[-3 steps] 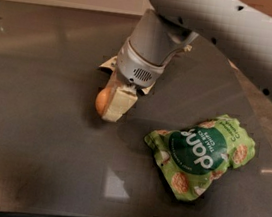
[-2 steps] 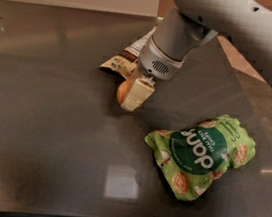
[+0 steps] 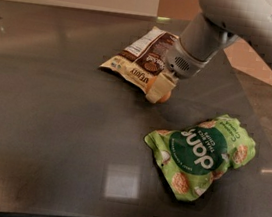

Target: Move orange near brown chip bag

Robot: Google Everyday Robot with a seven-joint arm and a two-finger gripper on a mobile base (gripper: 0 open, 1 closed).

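Note:
The brown chip bag (image 3: pixel 139 55) lies flat at the back middle of the dark table, its cream-yellow end toward the front. My gripper (image 3: pixel 160 88) reaches down from the upper right, just off the bag's front right corner. It is shut on the orange (image 3: pixel 164 97), of which only a sliver shows beside the pale fingers (image 3: pixel 158 87). The orange sits at table height, touching or almost touching the bag's edge.
A bright green chip bag (image 3: pixel 200 154) with a dark green circle lies crumpled at the front right. The dark grey table (image 3: pixel 46 133) spreads to the left and front. The arm (image 3: pixel 249 20) spans the upper right corner.
The gripper has carried the orange to the right and toward the back, from the bag's left front to its right front corner. The brown bag now shows nearly whole.

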